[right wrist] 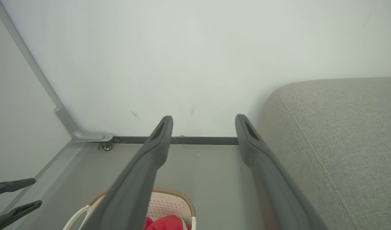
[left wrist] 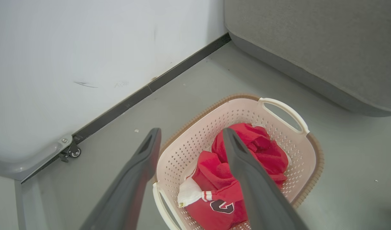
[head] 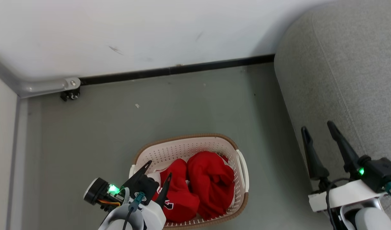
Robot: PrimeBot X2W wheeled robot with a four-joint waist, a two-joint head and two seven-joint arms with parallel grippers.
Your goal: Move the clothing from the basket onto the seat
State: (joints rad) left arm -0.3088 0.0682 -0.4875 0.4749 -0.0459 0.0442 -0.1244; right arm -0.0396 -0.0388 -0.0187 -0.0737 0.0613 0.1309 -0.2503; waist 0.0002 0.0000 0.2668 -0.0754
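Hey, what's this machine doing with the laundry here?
It's meant to move the red clothing from the basket on the floor onto the grey seat beside it. Nothing is lifted yet: the clothing lies bunched in the basket. The left claw hovers open just above it, and the right claw, also open, hangs by the seat's edge.

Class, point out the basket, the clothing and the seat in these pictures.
basket (head: 182,150), head view, on its perforated far wall.
clothing (head: 211,182), head view, on the larger red bundle.
seat (head: 342,64), head view, on bare grey upholstery.
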